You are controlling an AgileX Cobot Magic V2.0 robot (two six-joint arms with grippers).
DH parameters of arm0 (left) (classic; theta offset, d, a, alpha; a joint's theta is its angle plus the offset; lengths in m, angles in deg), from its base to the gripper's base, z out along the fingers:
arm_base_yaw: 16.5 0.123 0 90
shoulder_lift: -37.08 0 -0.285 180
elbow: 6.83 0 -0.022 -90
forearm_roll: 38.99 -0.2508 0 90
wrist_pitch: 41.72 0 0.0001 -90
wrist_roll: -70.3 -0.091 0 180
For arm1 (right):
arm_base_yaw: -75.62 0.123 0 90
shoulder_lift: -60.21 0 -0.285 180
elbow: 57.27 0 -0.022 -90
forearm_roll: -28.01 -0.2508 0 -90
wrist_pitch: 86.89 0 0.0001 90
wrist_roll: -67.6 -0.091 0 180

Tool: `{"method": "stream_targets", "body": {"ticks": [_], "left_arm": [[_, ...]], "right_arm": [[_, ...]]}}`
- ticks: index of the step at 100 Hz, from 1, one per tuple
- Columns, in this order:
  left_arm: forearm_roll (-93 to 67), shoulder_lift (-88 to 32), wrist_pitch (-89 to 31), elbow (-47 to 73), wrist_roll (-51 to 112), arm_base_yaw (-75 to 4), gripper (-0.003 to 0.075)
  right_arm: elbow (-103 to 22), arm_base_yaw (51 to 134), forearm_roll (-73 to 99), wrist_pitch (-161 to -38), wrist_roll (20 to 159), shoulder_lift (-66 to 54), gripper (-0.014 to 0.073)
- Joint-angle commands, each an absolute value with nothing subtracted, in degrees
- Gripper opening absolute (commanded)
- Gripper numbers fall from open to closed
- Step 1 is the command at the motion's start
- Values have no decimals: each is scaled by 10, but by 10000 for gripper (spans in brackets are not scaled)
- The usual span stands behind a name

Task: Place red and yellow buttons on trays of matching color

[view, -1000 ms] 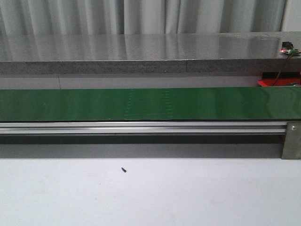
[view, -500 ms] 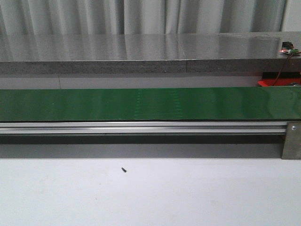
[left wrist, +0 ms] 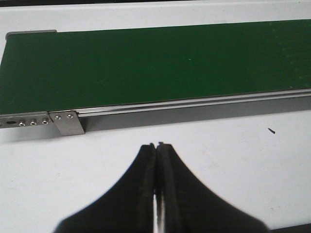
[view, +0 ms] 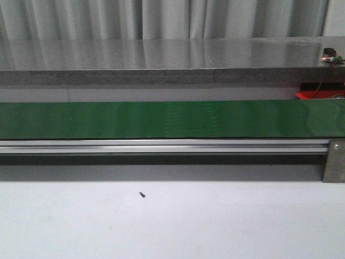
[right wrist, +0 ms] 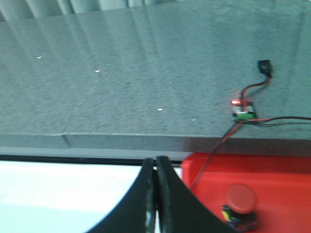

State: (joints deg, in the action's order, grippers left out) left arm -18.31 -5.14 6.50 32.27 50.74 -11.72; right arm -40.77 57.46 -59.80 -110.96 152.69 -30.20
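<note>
Both pincers are clenched on nothing: the left pincer (left wrist: pixel 156 145) hangs over the white tabletop (left wrist: pixel 204 160) near the bare green belt (left wrist: pixel 146 68), the right pincer (right wrist: pixel 155 159) beside the red tray (right wrist: pixel 272 174), where a red button (right wrist: pixel 241 198) already sits. With jaws closed, an arriving button could pass unpicked.

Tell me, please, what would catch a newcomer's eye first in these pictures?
The long green conveyor belt spans the front view with nothing on it. On the far right, a red tray already holds a red button, beside a small wired circuit board on the grey counter. Both claws, left and right, are closed and empty.
</note>
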Motion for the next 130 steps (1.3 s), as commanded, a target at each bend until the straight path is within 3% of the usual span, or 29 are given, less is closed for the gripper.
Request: {"method": "stream_targets", "body": {"ticks": [1, 43, 130], "left_arm": [[-166, -53, 26, 309, 509, -121, -20], [-166, -53, 26, 309, 509, -121, -20], [-166, -53, 26, 309, 509, -121, -20]], "right_arm": [[-403, 607, -617, -1078, 1535, -251, -57], [-340, 693, -621, -1003, 1534, -153, -57], [-312, 696, -670, -1095, 1533, -102, -57]]}}
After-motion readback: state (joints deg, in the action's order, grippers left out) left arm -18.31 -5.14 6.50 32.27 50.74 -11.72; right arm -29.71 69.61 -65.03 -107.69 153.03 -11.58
